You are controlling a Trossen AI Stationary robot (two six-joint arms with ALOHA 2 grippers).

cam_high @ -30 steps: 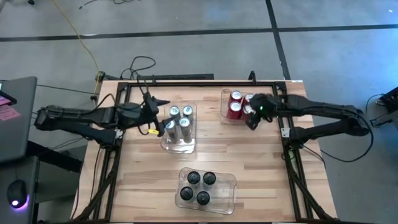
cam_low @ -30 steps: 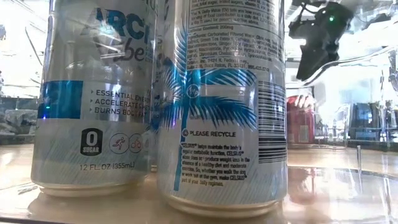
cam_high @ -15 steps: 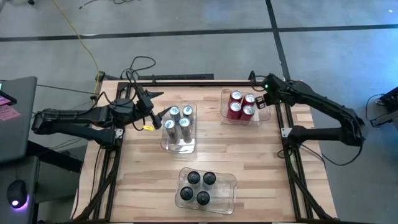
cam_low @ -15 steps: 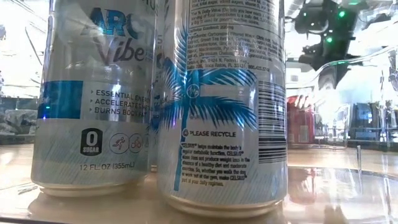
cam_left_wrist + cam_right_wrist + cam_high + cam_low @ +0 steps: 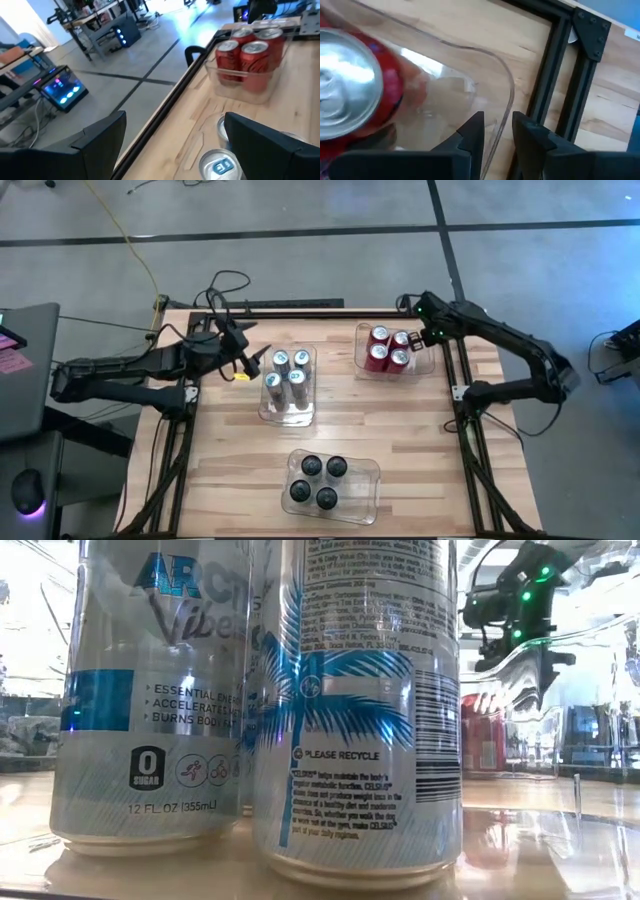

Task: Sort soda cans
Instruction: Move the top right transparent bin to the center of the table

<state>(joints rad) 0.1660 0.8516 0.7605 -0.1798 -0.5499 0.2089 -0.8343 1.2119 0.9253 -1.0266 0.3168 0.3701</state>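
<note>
Four red soda cans [image 5: 388, 350] stand in a clear bin [image 5: 358, 366] at the far right. Four silver-blue cans [image 5: 287, 373] stand in a middle bin [image 5: 288, 418], and four dark cans [image 5: 319, 481] stand in a near bin [image 5: 372, 480]. My right gripper [image 5: 432, 335] hangs over the red bin's right corner and points down. Its fingers [image 5: 472, 132] are slightly apart, and the bin's rim [image 5: 507, 100] shows below the gap. My left gripper [image 5: 243, 360] hovers open to the left of the silver-blue cans, with nothing between its fingers [image 5: 105, 132].
A black frame rail [image 5: 555, 75] runs along the table's right edge beside the red bin. Cables [image 5: 225, 285] lie beyond the far edge. Bare wood [image 5: 420, 430] lies between the bins and toward the near right.
My right gripper has pulled back from over the red cans toward the table's far right corner, leaving all four red cans showing in their bin. My left gripper has drawn away from the silver-blue cans toward the far left. No can has moved.
</note>
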